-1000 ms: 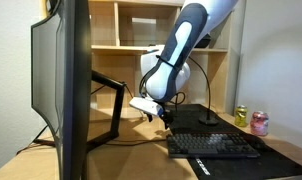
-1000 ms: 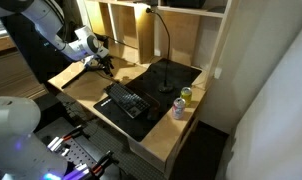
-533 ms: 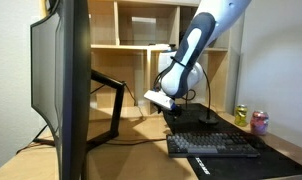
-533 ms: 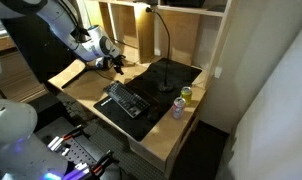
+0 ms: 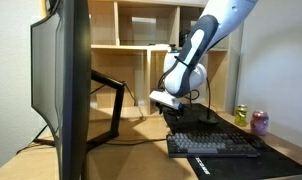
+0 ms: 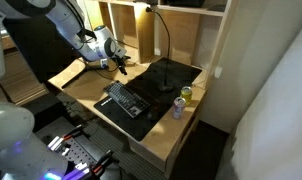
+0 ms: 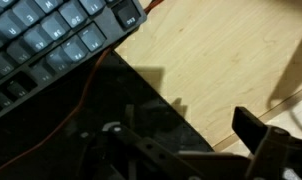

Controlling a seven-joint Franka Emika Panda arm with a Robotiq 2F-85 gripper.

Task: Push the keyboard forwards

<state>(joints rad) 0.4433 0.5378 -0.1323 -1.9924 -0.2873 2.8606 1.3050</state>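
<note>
Well, the wooden tabletop carries a black mat under the keyboard; the fingers hang spread and empty near it, before pale shelving.

light: dim, warm | glare: lamp | wrist view: dark shadows, foreground blurred
</note>
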